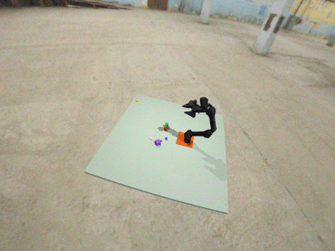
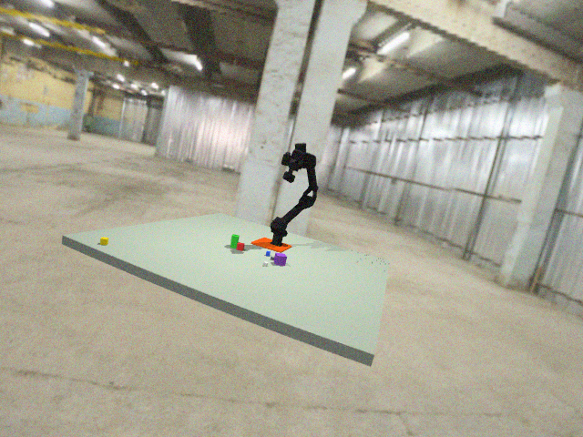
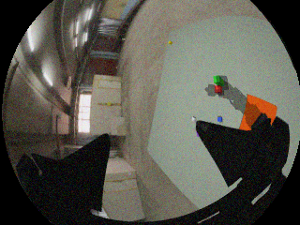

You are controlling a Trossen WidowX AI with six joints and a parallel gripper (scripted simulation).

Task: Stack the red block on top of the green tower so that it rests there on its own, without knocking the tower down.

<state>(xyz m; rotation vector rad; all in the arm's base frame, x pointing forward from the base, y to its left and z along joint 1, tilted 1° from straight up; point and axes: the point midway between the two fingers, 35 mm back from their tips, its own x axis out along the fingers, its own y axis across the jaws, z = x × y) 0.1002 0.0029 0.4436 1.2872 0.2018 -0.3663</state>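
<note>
The green tower [image 1: 166, 124] [image 2: 234, 240] [image 3: 217, 80] stands upright on the pale board. The red block [image 1: 165, 128] [image 2: 240, 246] [image 3: 218, 89] sits low on the board right beside the tower, not on top of it. Whether the two touch I cannot tell. My gripper [image 1: 183, 109] [image 3: 154, 132] is open and empty, raised high above the board and well away from both. In the exterior view its fingertips are hard to make out.
The pale board [image 1: 135, 167] [image 2: 188, 277] [image 3: 183, 159] also bears a purple cube [image 1: 157, 142] [image 2: 280, 259], a small blue cube [image 1: 166, 138] [image 2: 268, 253] [image 3: 219, 119], a small white piece [image 1: 151, 138] [image 2: 265, 264] [image 3: 193, 118], a small dark piece, and a yellow cube [image 1: 137, 100] [image 2: 104, 241] [image 3: 170, 42] near one corner. The arm's base stands on an orange plate [image 1: 180, 142].
</note>
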